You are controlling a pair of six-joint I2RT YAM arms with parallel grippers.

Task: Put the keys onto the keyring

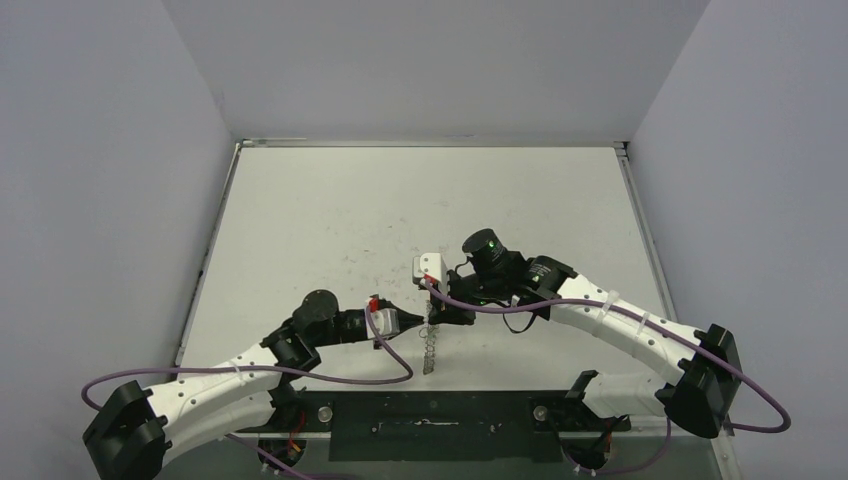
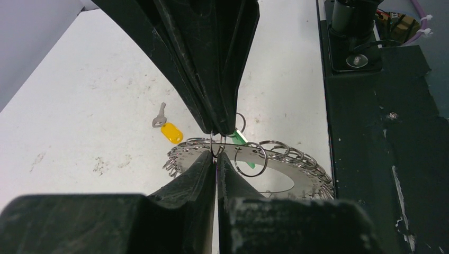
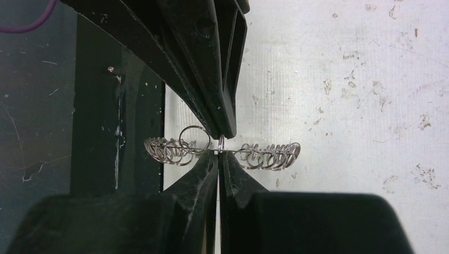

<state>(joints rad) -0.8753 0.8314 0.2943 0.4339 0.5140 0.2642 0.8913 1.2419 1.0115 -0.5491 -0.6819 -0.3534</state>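
— Pale grey walls (image 1: pixel 100 150) box in a scuffed white surface (image 1: pixel 330 210). Where is the keyring?

— Near the front edge, between the two arms. The keyring (image 2: pixel 294 168) stands on edge, so it shows as a thin line from above. Whether its lower rim touches the surface I cannot tell.

— And the pincers?

— The left pincer (image 2: pixel 216 156) has its fingers pressed together on the disc's rim, among the wire loops (image 2: pixel 304 157). The right pincer (image 3: pixel 218 156) meets it tip to tip from the opposite side, and it too is pinched tight on the rim.

— The keys?

— The yellow-headed key (image 2: pixel 168 129) lies flat on the surface, apart from the ring. The green-headed key (image 2: pixel 240 138) shows only as a green sliver just beside the right pincer's tip, at the loops. Whether it hangs on one I cannot tell.
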